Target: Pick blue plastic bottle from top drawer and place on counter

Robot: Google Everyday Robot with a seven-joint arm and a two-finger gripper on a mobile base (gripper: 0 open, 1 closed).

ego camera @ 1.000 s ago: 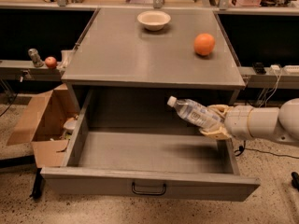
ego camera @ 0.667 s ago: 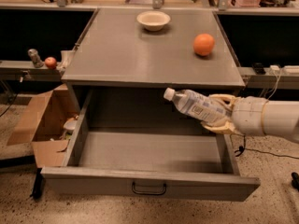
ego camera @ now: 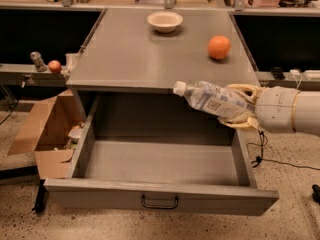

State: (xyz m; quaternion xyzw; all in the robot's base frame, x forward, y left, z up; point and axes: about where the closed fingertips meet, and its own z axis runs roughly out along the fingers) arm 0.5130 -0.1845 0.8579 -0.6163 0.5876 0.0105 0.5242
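Midway through the carry, by the look of it: out of the drawer (ego camera: 160, 196), not yet on the worktop (ego camera: 135, 59). Gripping the bottle (ego camera: 207, 98) round its lower half with the gripper (ego camera: 240, 109), closed on it, at the right side above the open drawer, just in front of the worktop's front edge. Held nearly lying, cap pointing left and slightly up.

Next, probably: raise above that edge, carry back over bare grey surface, set down, let go. Mind the edge itself, very near the cap. Keep off the orange (ego camera: 219, 47) at the right, nearest the likely path, and the bowl (ego camera: 165, 21) further back near the middle. Off to the left, well apart on the floor: a cardboard box (ego camera: 40, 134), no hindrance.
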